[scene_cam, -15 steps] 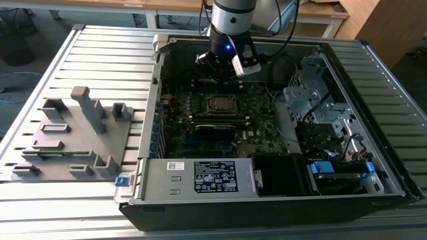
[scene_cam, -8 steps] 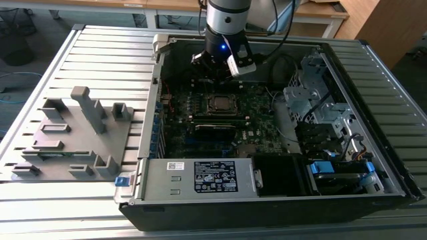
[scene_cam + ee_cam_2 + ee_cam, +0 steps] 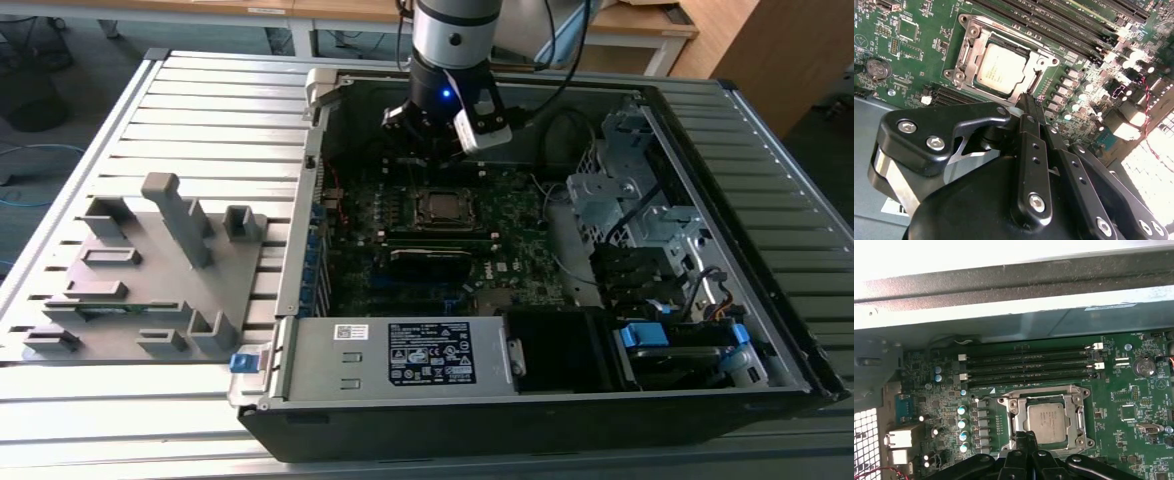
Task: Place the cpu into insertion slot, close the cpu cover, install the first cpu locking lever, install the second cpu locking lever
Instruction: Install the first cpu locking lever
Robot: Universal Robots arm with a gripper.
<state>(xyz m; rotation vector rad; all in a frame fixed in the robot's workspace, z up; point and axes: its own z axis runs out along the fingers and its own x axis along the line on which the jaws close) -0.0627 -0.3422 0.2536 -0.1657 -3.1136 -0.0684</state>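
1. Our hand (image 3: 424, 150) hangs inside the open computer case (image 3: 400, 350), at 12 o'clock of the insertion slot (image 3: 966, 30) as the exterior view shows it
2. We see its fingertips (image 3: 1026, 102) pressed together in both wrist views, with nothing between them
3. Those tips end just beside the slot's edge; we cannot tell whether they touch it
4. We find the cpu (image 3: 1001, 67) lying flat in the insertion slot, its dull silver face up
5. We see the cpu cover (image 3: 1041, 62) folded down flat over it, so the chip's face shows through the cut-out centre
6. Long black memory slots (image 3: 1029, 367) run on the green motherboard (image 3: 521, 250) near the socket, at its 6 o'clock in the exterior view
7. At 9 o'clock of the case, a grey fixture (image 3: 147, 270) rests on the slatted bench (image 3: 200, 110)
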